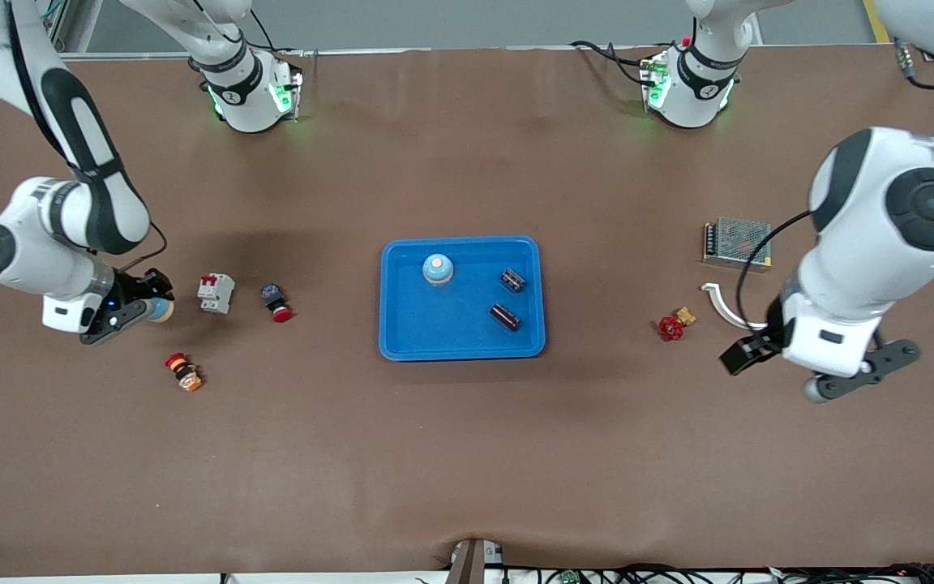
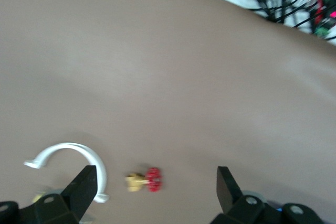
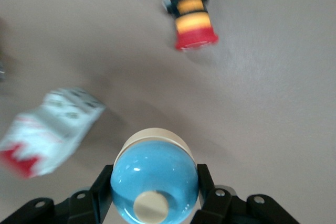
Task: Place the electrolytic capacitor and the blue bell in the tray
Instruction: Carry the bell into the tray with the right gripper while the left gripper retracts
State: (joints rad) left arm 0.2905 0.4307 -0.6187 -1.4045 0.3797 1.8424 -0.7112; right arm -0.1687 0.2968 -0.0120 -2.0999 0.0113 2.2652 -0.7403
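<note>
The blue tray (image 1: pixel 402 341) lies mid-table. In it stand a blue bell (image 1: pixel 438 268) and two dark electrolytic capacitors (image 1: pixel 513 281) (image 1: pixel 505 316). Toward the right arm's end, my right gripper (image 1: pixel 155 308) (image 3: pixel 154 182) is shut on a second blue bell (image 1: pixel 162 309) (image 3: pixel 152 166), with one finger on each side of its dome, low over the table beside a white circuit breaker (image 1: pixel 216 292). At the left arm's end, my left gripper (image 1: pixel 856 375) (image 2: pixel 156 172) hangs open and empty over the bare table near a red valve (image 1: pixel 672 327) (image 2: pixel 147 179).
A red push button (image 1: pixel 276 304) lies beside the breaker, and a yellow-and-red button (image 1: pixel 183 371) (image 3: pixel 190 9) lies nearer the front camera. Near the left arm are a white curved clamp (image 1: pixel 722 304) (image 2: pixel 73 153) and a metal power supply (image 1: pixel 737 243).
</note>
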